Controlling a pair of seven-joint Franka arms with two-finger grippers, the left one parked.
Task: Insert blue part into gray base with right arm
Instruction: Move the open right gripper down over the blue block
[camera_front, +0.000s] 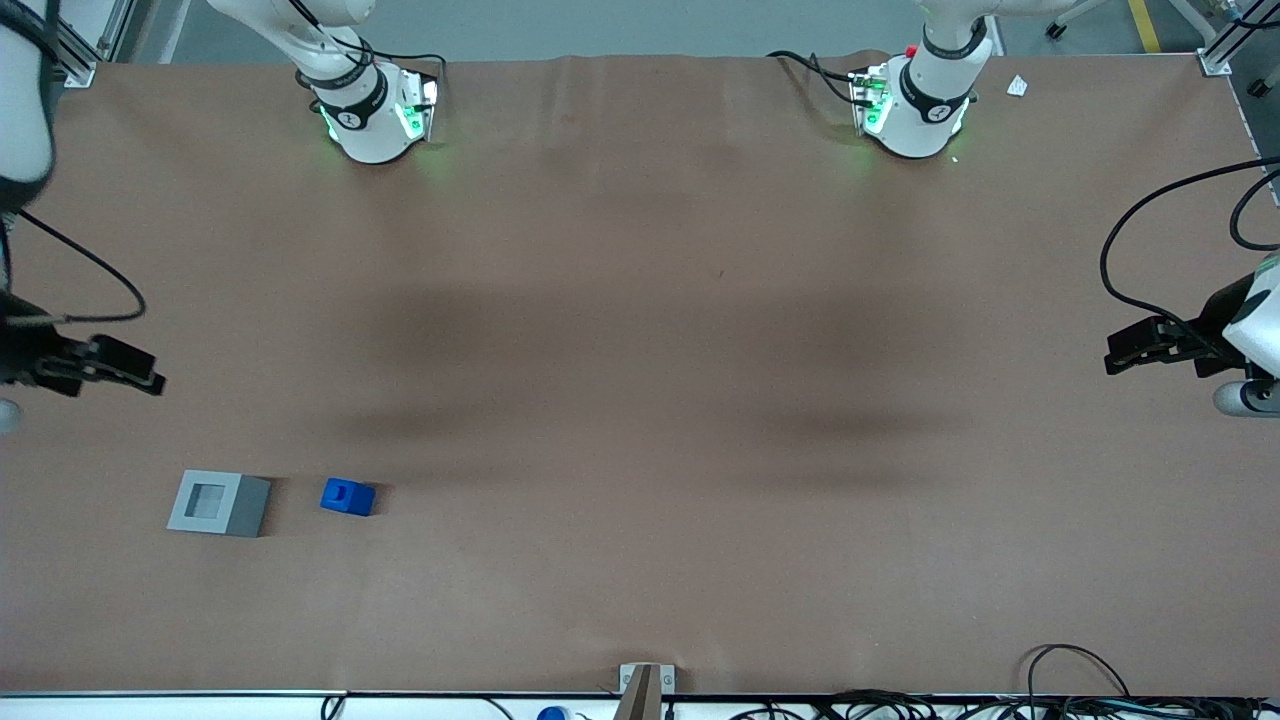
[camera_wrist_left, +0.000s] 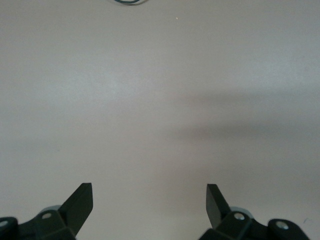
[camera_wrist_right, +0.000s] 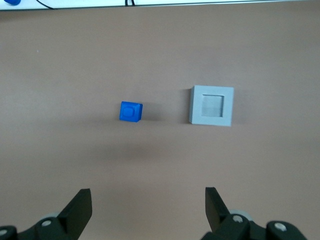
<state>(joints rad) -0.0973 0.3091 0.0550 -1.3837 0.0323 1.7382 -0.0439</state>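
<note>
Front view: the brown paper-covered counter (camera_front: 640, 350) carries two task pieces in the lower left of the frame, both toward the working arm's end.
Blue part: a small bright blue plastic block with a raised stub on top (camera_front: 347, 496), resting on the counter just beside the base, apart from it and not touching.
Gray base: a light gray square block with a square recess in its top face and darker sides (camera_front: 218, 503); the recess shows nothing in it, so insertion is not yet done.
Right arm: the white multi-jointed arm with black joints (camera_front: 22, 110) enters at the left edge of the frame.
End effector: the black two-finger end effector (camera_front: 150, 378) hangs above the counter at middle left, fingers spread wide with nothing between them.
Key relation: both pieces lie nearer the front camera than the end effector; the wrist view shows the blue part (camera_wrist_right: 131, 111) and base (camera_wrist_right: 212, 105) ahead of the spread fingers (camera_wrist_right: 80, 205).
Next move, as judged: travel toward the front camera, centre over the blue part, then descend.
</note>
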